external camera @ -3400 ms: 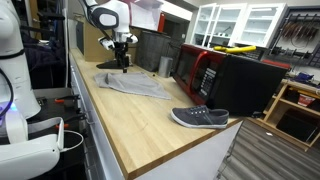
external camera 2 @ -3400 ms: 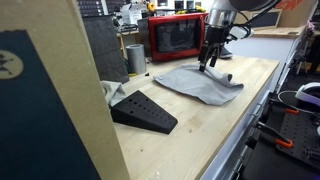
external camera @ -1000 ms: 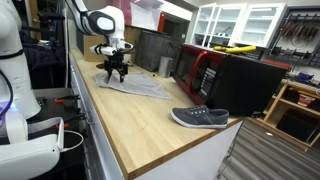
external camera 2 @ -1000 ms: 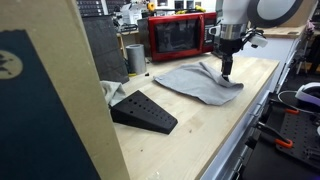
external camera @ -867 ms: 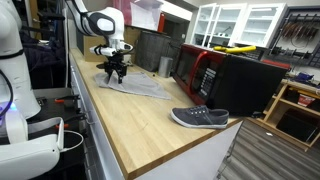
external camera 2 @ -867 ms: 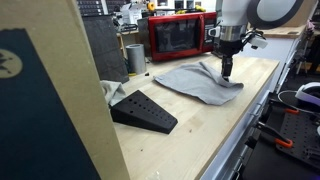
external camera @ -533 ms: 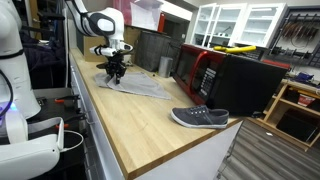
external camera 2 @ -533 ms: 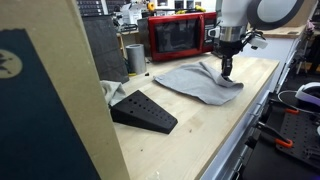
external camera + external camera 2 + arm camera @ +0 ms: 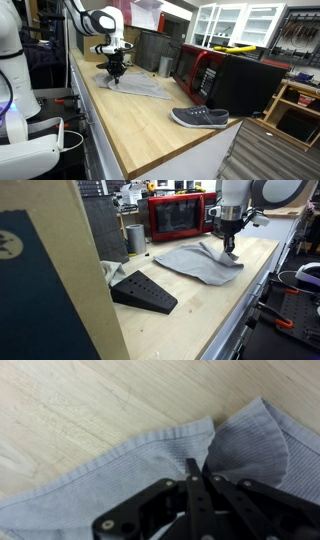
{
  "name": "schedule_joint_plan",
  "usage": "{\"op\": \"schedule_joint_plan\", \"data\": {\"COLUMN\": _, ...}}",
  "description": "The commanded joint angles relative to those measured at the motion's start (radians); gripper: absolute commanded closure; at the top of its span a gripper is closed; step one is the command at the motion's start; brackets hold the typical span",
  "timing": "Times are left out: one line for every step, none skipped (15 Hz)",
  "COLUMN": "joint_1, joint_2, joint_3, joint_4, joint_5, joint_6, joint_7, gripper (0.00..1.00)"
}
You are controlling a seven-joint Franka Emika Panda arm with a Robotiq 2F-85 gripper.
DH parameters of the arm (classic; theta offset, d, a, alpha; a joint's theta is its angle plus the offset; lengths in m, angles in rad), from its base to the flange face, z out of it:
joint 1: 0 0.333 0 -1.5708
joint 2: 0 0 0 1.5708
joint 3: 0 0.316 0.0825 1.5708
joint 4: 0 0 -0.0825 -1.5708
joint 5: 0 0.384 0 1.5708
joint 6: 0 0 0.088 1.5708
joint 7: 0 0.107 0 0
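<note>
A grey cloth (image 9: 142, 87) lies spread on the wooden worktop (image 9: 140, 130), its near corner rumpled into a raised fold (image 9: 212, 252). My gripper (image 9: 115, 76) points straight down at the cloth's edge in both exterior views (image 9: 229, 252). In the wrist view the two black fingers stand pressed together at the gripper (image 9: 197, 463), pinching the fold where the cloth (image 9: 110, 475) bunches up. The gripper is shut on the cloth, which still rests on the wood.
A grey shoe (image 9: 200, 118) lies near the worktop's corner. A red microwave (image 9: 176, 217) and a metal cup (image 9: 134, 237) stand at the back. A black wedge-shaped block (image 9: 145, 292) sits beside the cloth. The worktop's edge (image 9: 240, 330) runs close by.
The jaws have closed from wide open onto the cloth's fold. The arm has moved down and sideways and the cloth has barely shifted.
</note>
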Motion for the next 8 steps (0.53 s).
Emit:
{"op": "schedule_joint_plan", "data": {"joint_1": -0.032, "joint_2": -0.048, "joint_3": 0.010, "joint_4": 0.001, "joint_5": -0.081, "joint_6": -0.154, "joint_7": 0.000, "gripper": 0.99}}
{"op": "schedule_joint_plan", "data": {"joint_1": -0.036, "joint_2": -0.058, "joint_3": 0.006, "joint_4": -0.002, "joint_5": -0.097, "joint_6": -0.201, "joint_7": -0.006, "gripper": 0.99}}
{"op": "schedule_joint_plan", "data": {"joint_1": -0.043, "joint_2": -0.068, "joint_3": 0.005, "joint_4": -0.004, "joint_5": -0.122, "joint_6": -0.256, "joint_7": -0.007, "gripper": 0.99}}
{"op": "schedule_joint_plan", "data": {"joint_1": -0.053, "joint_2": -0.076, "joint_3": 0.004, "joint_4": -0.005, "joint_5": -0.153, "joint_6": -0.305, "joint_7": -0.001, "gripper": 0.99}}
{"op": "schedule_joint_plan", "data": {"joint_1": -0.059, "joint_2": -0.086, "joint_3": 0.003, "joint_4": -0.006, "joint_5": -0.181, "joint_6": -0.351, "joint_7": 0.002, "gripper": 0.99}}
{"op": "schedule_joint_plan", "data": {"joint_1": -0.068, "joint_2": -0.093, "joint_3": 0.002, "joint_4": -0.004, "joint_5": -0.214, "joint_6": -0.396, "joint_7": 0.007, "gripper": 0.99}}
{"op": "schedule_joint_plan", "data": {"joint_1": -0.074, "joint_2": -0.098, "joint_3": 0.001, "joint_4": -0.003, "joint_5": -0.243, "joint_6": -0.436, "joint_7": 0.011, "gripper": 0.99}}
{"op": "schedule_joint_plan", "data": {"joint_1": -0.079, "joint_2": -0.104, "joint_3": 0.000, "joint_4": 0.000, "joint_5": -0.273, "joint_6": -0.472, "joint_7": 0.016, "gripper": 0.99}}
